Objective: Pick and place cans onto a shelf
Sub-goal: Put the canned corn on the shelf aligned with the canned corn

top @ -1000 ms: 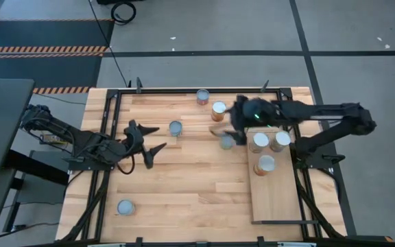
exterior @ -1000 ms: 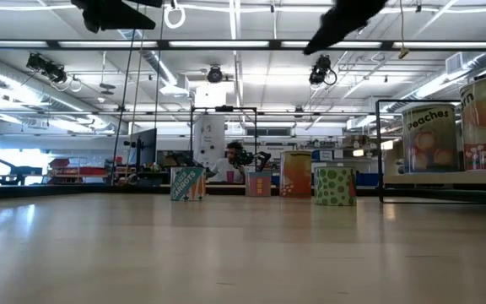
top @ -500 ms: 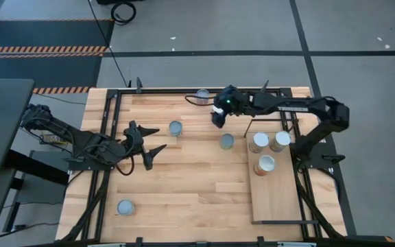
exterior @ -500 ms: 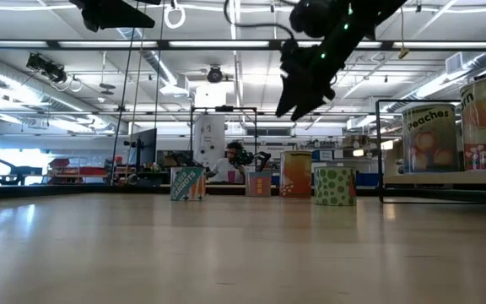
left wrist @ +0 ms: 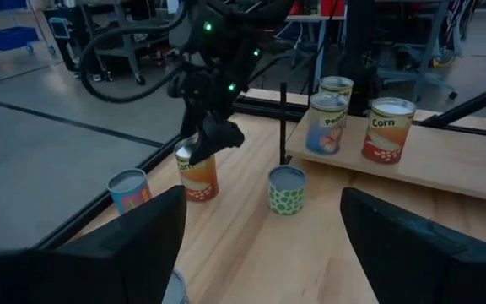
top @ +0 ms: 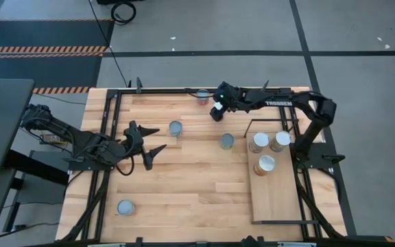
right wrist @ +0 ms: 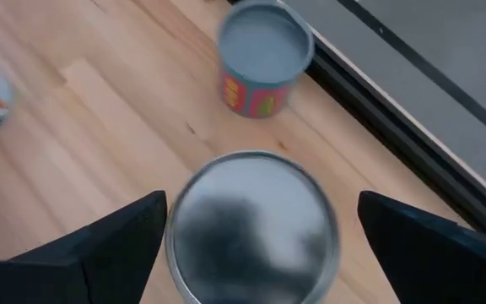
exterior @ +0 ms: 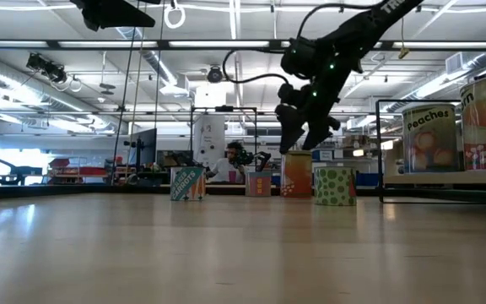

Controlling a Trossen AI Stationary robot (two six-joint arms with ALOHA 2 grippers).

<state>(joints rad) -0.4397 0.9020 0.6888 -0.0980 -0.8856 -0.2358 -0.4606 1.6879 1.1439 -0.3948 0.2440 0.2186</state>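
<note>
My right gripper (top: 217, 110) is open and hangs over an orange-labelled can (left wrist: 197, 177) at the table's far middle. Its fingers stand on either side of the can's silvery top (right wrist: 251, 211), at about the rim's height (exterior: 298, 145), and I see no touch. Three cans (top: 259, 142) (top: 279, 140) (top: 265, 165) stand upright on the far end of the pale shelf (top: 276, 199) at the right. My left gripper (top: 153, 140) is open and empty at the table's left.
Loose cans stand upright on the tabletop: one at the far edge (top: 202, 96), one left of the middle (top: 175, 127), a green-dotted one (top: 227, 141) next to the shelf, and one near the front left corner (top: 125, 207). The shelf's near half is bare.
My right gripper has gone from beside the shelf's far end toward the table's far left, over the orange-labelled can, and has come down toward its top. No can has moved.
</note>
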